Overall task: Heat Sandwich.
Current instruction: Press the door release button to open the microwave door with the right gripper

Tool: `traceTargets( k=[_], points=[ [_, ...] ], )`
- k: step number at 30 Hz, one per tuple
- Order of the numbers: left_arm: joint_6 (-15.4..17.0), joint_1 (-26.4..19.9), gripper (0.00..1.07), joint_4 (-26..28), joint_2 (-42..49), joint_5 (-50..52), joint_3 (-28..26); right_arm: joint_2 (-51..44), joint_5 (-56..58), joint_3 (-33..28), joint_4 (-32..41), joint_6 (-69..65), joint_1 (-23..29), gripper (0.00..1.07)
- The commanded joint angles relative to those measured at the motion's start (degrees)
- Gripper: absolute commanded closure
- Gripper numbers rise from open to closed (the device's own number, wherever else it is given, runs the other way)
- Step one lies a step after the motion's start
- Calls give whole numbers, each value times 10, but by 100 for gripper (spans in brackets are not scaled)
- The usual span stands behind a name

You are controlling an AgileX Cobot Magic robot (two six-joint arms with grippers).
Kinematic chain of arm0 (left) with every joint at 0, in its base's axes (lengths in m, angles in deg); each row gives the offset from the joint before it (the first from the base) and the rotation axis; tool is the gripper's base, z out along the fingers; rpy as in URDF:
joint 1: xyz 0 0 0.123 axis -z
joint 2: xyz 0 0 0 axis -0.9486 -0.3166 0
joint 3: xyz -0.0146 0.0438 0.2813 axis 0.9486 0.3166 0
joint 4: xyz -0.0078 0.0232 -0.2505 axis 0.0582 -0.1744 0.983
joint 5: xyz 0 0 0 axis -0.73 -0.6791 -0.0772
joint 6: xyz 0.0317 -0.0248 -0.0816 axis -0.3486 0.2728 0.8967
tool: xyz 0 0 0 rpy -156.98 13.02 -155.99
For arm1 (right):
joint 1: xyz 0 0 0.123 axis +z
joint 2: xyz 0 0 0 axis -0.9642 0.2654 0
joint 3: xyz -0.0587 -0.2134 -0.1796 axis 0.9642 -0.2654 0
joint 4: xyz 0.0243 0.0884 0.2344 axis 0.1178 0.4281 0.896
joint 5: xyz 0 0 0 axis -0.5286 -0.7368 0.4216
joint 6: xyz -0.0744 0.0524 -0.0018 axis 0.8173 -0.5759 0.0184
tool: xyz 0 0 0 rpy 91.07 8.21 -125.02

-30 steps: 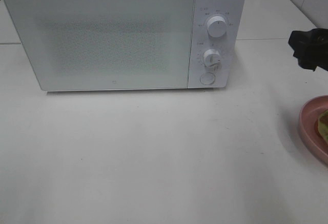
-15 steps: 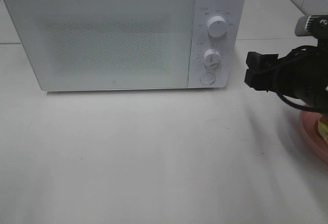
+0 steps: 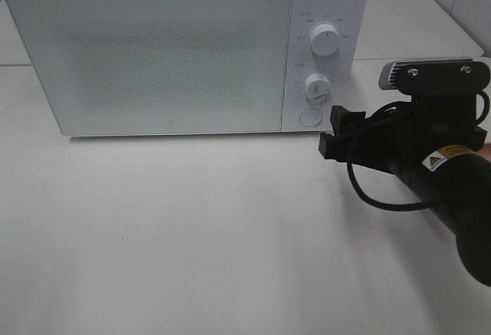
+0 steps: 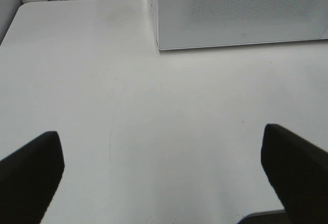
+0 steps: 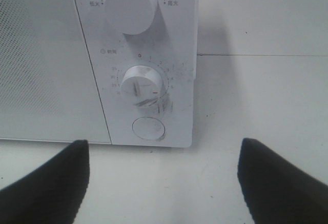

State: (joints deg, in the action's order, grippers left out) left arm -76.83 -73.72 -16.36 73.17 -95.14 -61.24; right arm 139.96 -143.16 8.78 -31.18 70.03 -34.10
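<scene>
The sandwich is hidden behind my right arm in the high view. A white microwave stands at the back of the table with its door shut. My right gripper hovers just in front of and to the right of its control panel, close to the round button. In the right wrist view that gripper is open and empty, facing the button and the lower dial. My left gripper is open over bare table, with the microwave's lower corner ahead of it.
An upper dial and a lower dial sit on the panel. White table stretches in front of the microwave. A black cable loops below my right arm.
My right arm has swung in from the right edge toward the microwave's panel and now covers the pink plate and the sandwich. Its jaws stay open. The left side is unchanged.
</scene>
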Motion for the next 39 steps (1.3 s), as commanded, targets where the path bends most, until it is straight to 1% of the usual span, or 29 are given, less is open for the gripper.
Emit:
traceTargets(
  k=[1, 3, 7, 14, 16, 17, 18, 19, 20, 21, 22, 23, 26, 27, 28, 30, 32, 33, 34, 35, 37, 38, 39],
  points=[
    [1, 4, 6, 1, 13, 5, 2, 17, -8, 16, 44, 6, 18, 31],
    [1, 4, 6, 1, 13, 5, 2, 28, -11, 19, 70, 6, 22, 31],
    [1, 4, 6, 1, 13, 5, 2, 30, -10, 19, 88, 6, 22, 31],
    [1, 4, 6, 1, 13, 5, 2, 30, 6, 19, 87, -2, 22, 31],
    [1, 4, 6, 1, 13, 5, 2, 30, 12, 19, 87, -31, 22, 31],
    [1, 4, 6, 1, 13, 5, 2, 30, 14, 19, 87, -84, 22, 31],
    [1, 4, 6, 1, 13, 5, 2, 30, 14, 19, 87, -111, 22, 31],
    [1, 4, 6, 1, 13, 5, 2, 30, 14, 19, 87, -111, 22, 31],
    [1, 4, 6, 1, 13, 5, 2, 30, 15, 19, 87, -148, 22, 31],
    [1, 4, 6, 1, 13, 5, 2, 30, 15, 19, 87, -219, 22, 31],
    [1, 4, 6, 1, 13, 5, 2, 30, 15, 19, 87, -258, 22, 31],
    [1, 4, 6, 1, 13, 5, 2, 30, 15, 19, 87, -258, 22, 31],
    [1, 4, 6, 1, 13, 5, 2, 30, 15, 19, 84, -405, 22, 31],
    [1, 4, 6, 1, 13, 5, 2, 30, 15, 19, 83, -435, 22, 31],
    [1, 4, 6, 1, 13, 5, 2, 30, 15, 19, 83, -435, 22, 31],
    [1, 4, 6, 1, 13, 5, 2, 30, 15, 19, 81, -533, 22, 32],
    [1, 4, 6, 1, 13, 5, 2, 30, 17, 19, 81, -591, 22, 35],
    [1, 4, 6, 1, 13, 5, 2, 30, 17, 19, 81, -591, 22, 35],
    [1, 4, 6, 1, 13, 5, 2, 30, 17, 19, 81, -620, 22, 37],
    [1, 4, 6, 1, 13, 5, 2, 30, 17, 19, 78, -669, 22, 42],
    [1, 4, 6, 1, 13, 5, 2, 30, 17, 19, 77, -722, 22, 48],
    [1, 4, 6, 1, 13, 5, 2, 30, 17, 19, 77, -722, 22, 48],
    [1, 4, 6, 1, 13, 5, 2, 30, 17, 19, 69, -763, 22, 56]
  ],
)
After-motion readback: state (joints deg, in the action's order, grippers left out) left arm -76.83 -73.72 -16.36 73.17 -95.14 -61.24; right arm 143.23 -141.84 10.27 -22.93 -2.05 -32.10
